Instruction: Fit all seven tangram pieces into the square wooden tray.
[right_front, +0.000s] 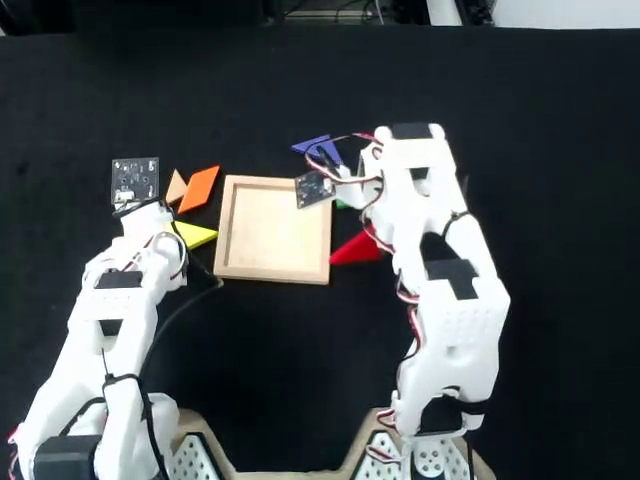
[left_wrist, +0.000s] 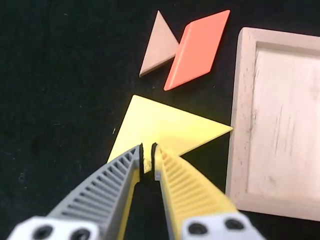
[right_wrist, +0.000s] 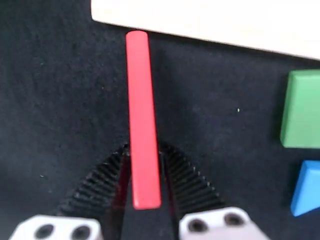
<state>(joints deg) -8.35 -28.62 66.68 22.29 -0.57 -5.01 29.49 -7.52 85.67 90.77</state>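
Black cloth (right_front: 300, 90) lies under everything. Right gripper (right_wrist: 142, 150) clamps the red piece (right_wrist: 142, 100) on edge, just right of the tray (right_front: 272, 272), by its lower-right corner in the high view. Left gripper (left_wrist: 147, 150), fingers nearly together, touches the yellow triangle (left_wrist: 165, 125) left of the tray. Tray floor shows bare wood.

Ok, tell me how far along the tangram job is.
Done: nothing, the tray is empty. In hand: left jaws hold nothing, right jaws clamp the red piece. Left: yellow triangle, orange parallelogram, tan triangle, green piece, blue piece outside.
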